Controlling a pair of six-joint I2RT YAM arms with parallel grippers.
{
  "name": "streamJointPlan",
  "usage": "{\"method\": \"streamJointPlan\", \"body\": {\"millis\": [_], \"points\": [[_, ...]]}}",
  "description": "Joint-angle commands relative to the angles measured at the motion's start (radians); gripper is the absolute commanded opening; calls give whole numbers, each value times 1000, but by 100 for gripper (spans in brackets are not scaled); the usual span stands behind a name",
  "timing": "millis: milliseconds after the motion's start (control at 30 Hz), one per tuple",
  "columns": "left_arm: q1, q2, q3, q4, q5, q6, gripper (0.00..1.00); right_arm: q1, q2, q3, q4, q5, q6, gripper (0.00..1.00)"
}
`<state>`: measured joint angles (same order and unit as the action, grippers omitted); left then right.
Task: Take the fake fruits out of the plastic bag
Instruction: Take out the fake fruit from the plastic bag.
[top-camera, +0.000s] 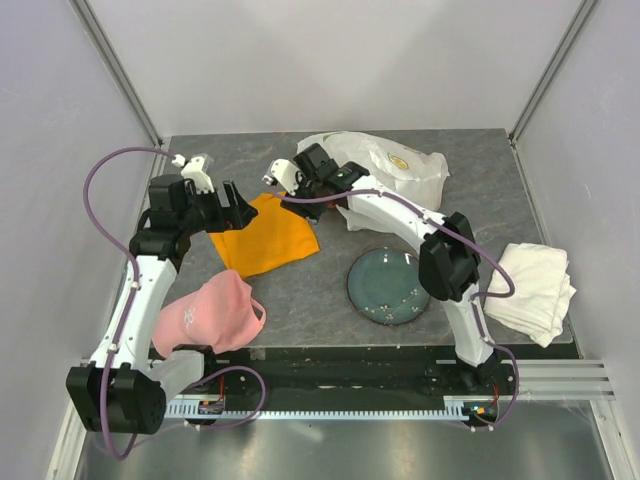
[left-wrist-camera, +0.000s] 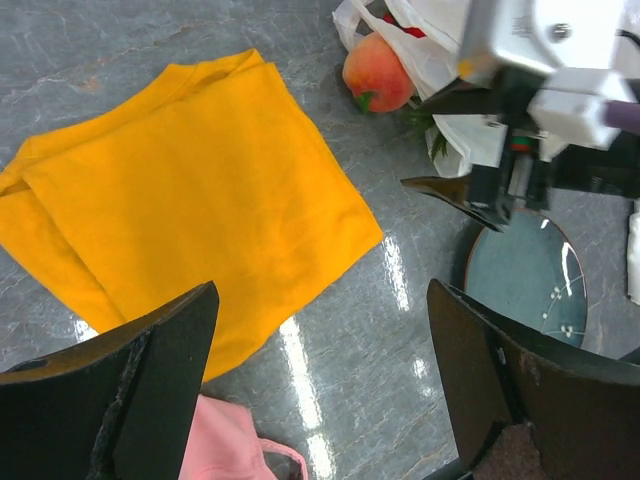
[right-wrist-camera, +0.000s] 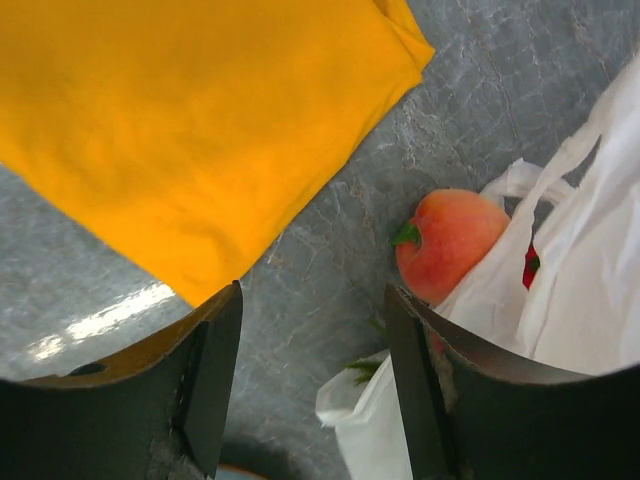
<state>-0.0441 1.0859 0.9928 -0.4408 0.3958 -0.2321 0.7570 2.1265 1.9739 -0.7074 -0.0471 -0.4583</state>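
bright, even light (glare streaks on the tabletop (left-wrist-camera: 300, 352))

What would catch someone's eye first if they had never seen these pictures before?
The bright orange cloth, spread left of centre on the grey table, grabs the eye first. Next comes the peach lying at the mouth of the crinkled white plastic bag toward the back, with the right gripper open close beside it. A pink cap lies at the near left edge.
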Motion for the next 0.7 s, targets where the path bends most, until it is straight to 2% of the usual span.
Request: {"method": "streamJointPlan", "body": {"millis": [0,133,300,500,667], "points": [[24,-40,-26,-13,9,-1,92,8,74,107,66,9,-115,67],[41,-50,-40,-18,17,-1,92,5,235,229,51,91,-189,68],[41,-61,-46,-22,20,7,92,-27,338,357,57,182,-198,69],[85,-69,-54,-27,26,8,92,-71,374,349,63,250,-226,70],[102,-70,-82,-15,35,-3,92,-99,314,258,92,305,-224,71]]}}
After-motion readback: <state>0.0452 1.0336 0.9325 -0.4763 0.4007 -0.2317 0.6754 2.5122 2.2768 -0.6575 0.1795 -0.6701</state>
